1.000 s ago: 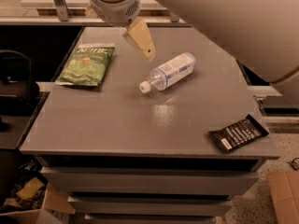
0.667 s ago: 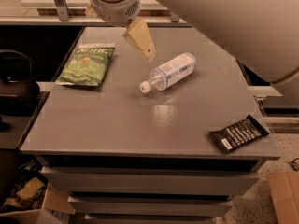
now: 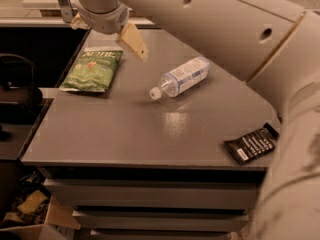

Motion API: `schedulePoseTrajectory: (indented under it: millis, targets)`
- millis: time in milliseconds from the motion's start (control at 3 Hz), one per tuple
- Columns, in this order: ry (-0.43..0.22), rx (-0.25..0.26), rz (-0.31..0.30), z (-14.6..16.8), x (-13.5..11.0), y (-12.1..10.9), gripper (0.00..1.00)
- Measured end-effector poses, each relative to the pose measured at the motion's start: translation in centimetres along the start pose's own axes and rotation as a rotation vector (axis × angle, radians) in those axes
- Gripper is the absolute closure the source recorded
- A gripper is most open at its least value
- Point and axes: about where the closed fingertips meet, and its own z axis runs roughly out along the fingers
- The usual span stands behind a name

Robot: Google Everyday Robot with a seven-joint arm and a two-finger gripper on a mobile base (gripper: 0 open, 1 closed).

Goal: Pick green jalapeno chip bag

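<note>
Task at an early stage: no grasp, no contact yet.

- Green chip bag (image 3: 92, 69) flat on the far-left part of the table (image 3: 125, 134), label up, close to the left edge.
- Gripper (image 3: 107, 40) up in the air above the table's far-left corner, just beyond and to the right of the bag. Two tan fingers (image 3: 133, 41) spread well apart, nothing between them.
- Big pale arm (image 3: 225, 29) across the top and down the right side of the view.

Left to do, by judgement: bring the gripper down over the bag, close on it, lift. Thin, crinkly and flat against the top, so likely awkward to pinch; an edge or a raised fold probably the best hold.

Surface: plain grey top, smooth, with a slight sheen near the middle.
- Clear water bottle (image 3: 181, 77) on its side near the centre, white cap toward the front left, well apart from the bag.
- Small black wrapper (image 3: 251, 144) with white print at the front-right edge, far from both.

Room: dim and warm-toned. Drawer fronts (image 3: 150, 194) under the top. Cardboard box (image 3: 30, 214) on the floor at lower left. Dark furniture at left, too dim to name.
</note>
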Motion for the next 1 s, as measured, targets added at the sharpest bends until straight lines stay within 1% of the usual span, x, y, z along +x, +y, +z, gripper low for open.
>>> schedulePoseTrajectory:
  millis: [333,667,1000]
  targets:
    - [-0.012,-0.005,-0.089,2.3,-0.1,-2.8,0.0]
    - [-0.033,-0.023,-0.14,5.1,-0.6,-5.0,0.0]
    - [-0.076,-0.036,-0.154,7.8,-1.1,-6.2,0.0]
